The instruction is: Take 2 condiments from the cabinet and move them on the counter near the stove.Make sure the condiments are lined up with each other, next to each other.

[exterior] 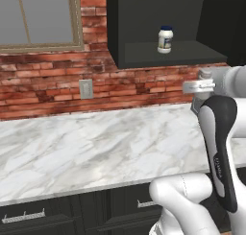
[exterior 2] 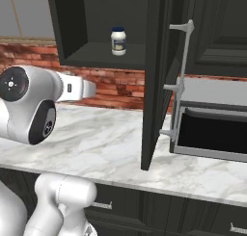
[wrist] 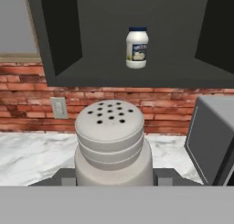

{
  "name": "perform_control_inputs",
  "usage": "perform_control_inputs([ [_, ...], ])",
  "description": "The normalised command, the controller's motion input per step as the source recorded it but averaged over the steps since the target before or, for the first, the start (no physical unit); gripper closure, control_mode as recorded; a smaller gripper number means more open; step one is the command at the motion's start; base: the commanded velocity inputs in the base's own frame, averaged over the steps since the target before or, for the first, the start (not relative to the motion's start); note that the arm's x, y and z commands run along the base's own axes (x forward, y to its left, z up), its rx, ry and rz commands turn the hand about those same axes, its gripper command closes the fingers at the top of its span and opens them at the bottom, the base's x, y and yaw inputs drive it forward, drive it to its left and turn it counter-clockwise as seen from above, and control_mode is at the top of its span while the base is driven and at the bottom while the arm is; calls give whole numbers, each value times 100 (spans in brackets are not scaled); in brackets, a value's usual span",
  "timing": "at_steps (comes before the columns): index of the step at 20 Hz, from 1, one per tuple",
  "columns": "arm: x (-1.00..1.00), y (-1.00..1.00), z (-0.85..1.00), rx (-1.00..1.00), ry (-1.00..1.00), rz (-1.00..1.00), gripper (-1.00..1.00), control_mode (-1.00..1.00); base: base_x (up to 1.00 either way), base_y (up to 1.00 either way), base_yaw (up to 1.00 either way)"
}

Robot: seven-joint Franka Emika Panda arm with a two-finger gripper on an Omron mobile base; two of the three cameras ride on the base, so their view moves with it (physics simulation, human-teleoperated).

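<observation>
My gripper [wrist: 114, 176] is shut on the small grey-silver shaker [wrist: 112, 143], which stands upright between the fingers with its perforated top up, above the white marble counter [exterior: 96, 143]. The white jar with a dark blue lid [wrist: 136, 47] stands alone on the shelf of the dark cabinet [exterior: 144, 56], higher than the gripper and beyond it. The same jar [exterior: 165, 39] shows in the left base view and the jar [exterior 2: 118, 41] in the right base view. The stove is out of view.
The cabinet's open door [exterior 2: 154, 76] with a silver handle hangs over the counter to the right. A dark-fronted grey appliance [exterior 2: 212, 134] stands on the counter beyond it. A brick wall with an outlet [exterior: 86, 88] backs the counter.
</observation>
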Motion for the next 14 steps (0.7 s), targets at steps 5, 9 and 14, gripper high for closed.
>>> perform_control_inputs([
  [5,-30,0,-4,0,0,0,100,-100,0,0,0],
  [9,-41,0,-1,0,-1,-2,100,-100,0,0,0],
  [14,-23,0,0,0,0,-4,100,100,-10,0,-2],
])
